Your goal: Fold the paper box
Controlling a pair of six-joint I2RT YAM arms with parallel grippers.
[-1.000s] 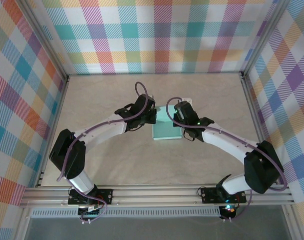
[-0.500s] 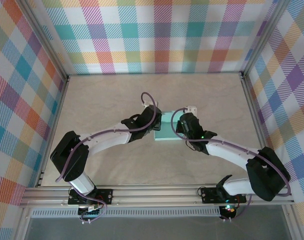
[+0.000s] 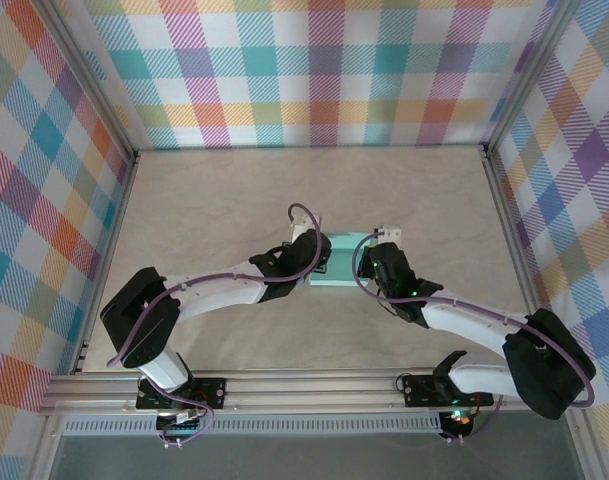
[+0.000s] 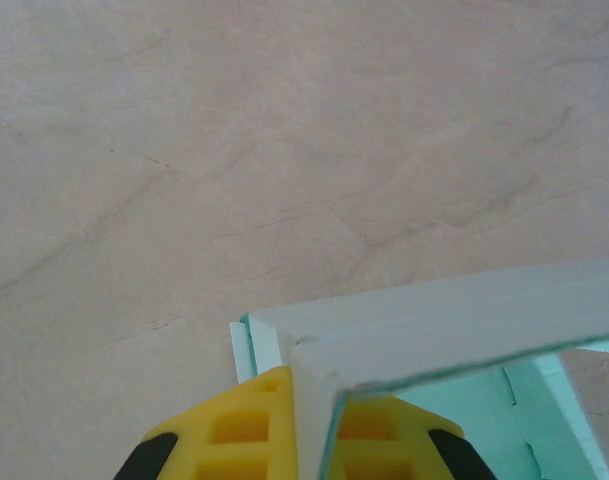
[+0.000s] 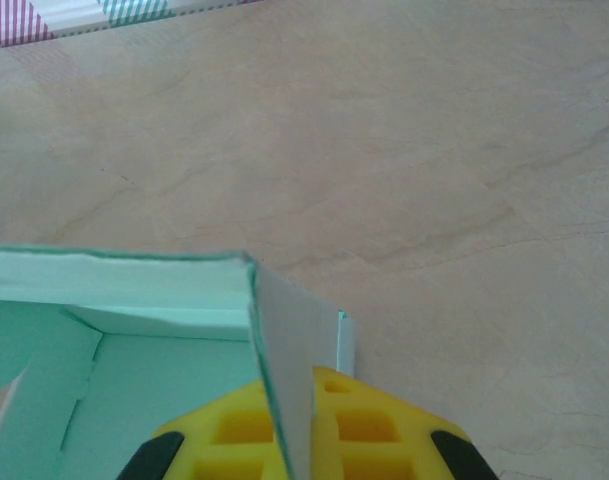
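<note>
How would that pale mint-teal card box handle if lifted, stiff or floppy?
Probably light and slightly floppy: the pale mint-teal card box has sheet-thin walls where the left gripper pinches one. Its folded corners likely add some stiffness. Flat-bottomed, it should slide, not roll.

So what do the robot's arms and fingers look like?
The left arm and right arm are white tubes with chunky black joints. A thin purple cable loops along each. The fingers are bright yellow plastic with little square pockets and black parts at the sides.
</note>
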